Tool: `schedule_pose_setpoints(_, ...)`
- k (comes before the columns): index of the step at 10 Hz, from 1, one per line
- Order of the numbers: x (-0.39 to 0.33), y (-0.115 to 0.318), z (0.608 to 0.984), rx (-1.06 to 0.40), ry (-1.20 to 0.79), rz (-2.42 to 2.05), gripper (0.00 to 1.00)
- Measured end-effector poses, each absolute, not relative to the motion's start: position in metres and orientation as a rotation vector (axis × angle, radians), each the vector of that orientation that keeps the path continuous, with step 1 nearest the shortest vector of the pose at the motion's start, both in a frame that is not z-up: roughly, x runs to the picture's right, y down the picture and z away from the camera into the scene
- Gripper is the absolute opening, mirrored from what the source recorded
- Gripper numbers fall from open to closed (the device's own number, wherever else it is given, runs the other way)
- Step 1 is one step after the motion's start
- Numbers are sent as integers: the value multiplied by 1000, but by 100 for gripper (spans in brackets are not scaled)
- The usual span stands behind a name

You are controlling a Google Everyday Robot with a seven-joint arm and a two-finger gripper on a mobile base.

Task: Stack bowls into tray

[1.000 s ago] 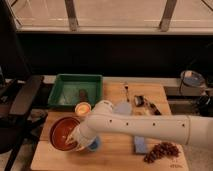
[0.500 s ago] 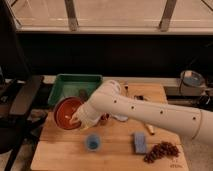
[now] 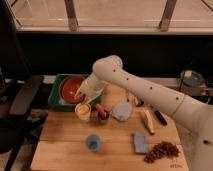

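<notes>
The red-orange bowl [image 3: 70, 88] sits tilted within the outline of the green tray [image 3: 55, 99] at the back left of the wooden board. My gripper [image 3: 80, 94] is at the bowl's right rim, shut on it; I cannot tell whether the bowl touches the tray floor. The white arm reaches in from the right. A flat, grey-purple cloth-like thing lies on the board to the right of the gripper, apart from it.
A white-orange cup [image 3: 82, 110] stands just in front of the tray, below the gripper, with a small red object [image 3: 101, 113] beside it. A blue cup [image 3: 93, 142], a blue sponge [image 3: 140, 142] and brown nuts [image 3: 160, 150] lie nearer the front. A chair [image 3: 20, 100] stands left.
The arm has carried the red-orange bowl from the front left of the board up and back over the green tray. The cups have stayed in place.
</notes>
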State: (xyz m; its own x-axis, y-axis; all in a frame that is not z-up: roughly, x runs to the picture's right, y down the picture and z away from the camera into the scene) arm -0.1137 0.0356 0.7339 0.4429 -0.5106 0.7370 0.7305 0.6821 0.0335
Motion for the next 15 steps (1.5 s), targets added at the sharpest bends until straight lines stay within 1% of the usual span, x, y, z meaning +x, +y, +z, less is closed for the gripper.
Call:
schedule_pose_setpoints(2,-119,5,758,-295,-802,-812,0)
schedule_pose_setpoints(4,-128,-8,777,-297,-828,-831,0)
schedule_pose_setpoints(10,-133,-10,783,-302,-834,-847,0)
schedule_pose_setpoints(15,-164,-12,811,-224,-853,-965,0)
